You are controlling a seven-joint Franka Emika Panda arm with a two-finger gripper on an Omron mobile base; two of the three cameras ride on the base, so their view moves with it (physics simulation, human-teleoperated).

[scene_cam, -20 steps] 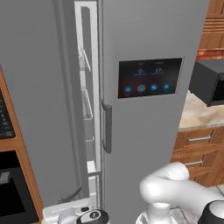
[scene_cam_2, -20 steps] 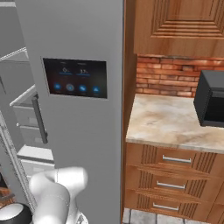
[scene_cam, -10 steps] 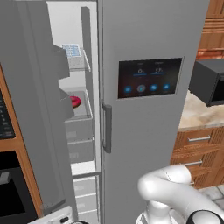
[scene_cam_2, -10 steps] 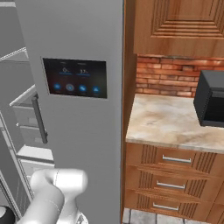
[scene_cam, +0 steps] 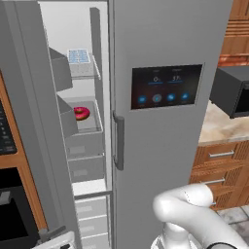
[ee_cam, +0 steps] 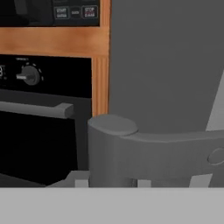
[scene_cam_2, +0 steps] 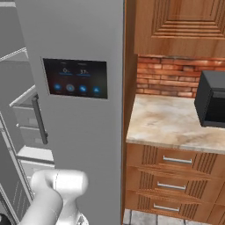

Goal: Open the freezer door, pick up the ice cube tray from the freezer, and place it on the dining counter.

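The small, flat, white-to-light-blue ice cube tray (scene_cam: 78, 56) with its grid of square cells lies on the top wire shelf of the tall, narrow, pale-walled freezer (scene_cam: 73, 22). You can see it in the left base view, well above the arm. One shelf below it, a pink donut (scene_cam: 80, 113) sits in a grey bin.

The tall plain grey metallic freezer door (scene_cam: 29, 121) stands swung open to the left, so the shelves are in plain sight. Just to the right of the opening is the other grey door with the black display panel (scene_cam: 166, 86) and its own vertical bar handle (scene_cam: 118, 141).

In the hand view you look straight at the rounded end of the freezer door's grey bar handle (ee_cam: 131, 153), very close to the camera. A black oven with a knob and a grey bar (ee_cam: 39, 109) sits beyond it.

The hand (ee_cam: 111, 183) is right at that handle. You cannot tell from here how far its jaws are apart or whether they grip the bar.

On the right, a black microwave (scene_cam_2: 213, 99) stands on the beige stone tabletop (scene_cam_2: 171, 121) over wooden drawers (scene_cam_2: 176, 160).
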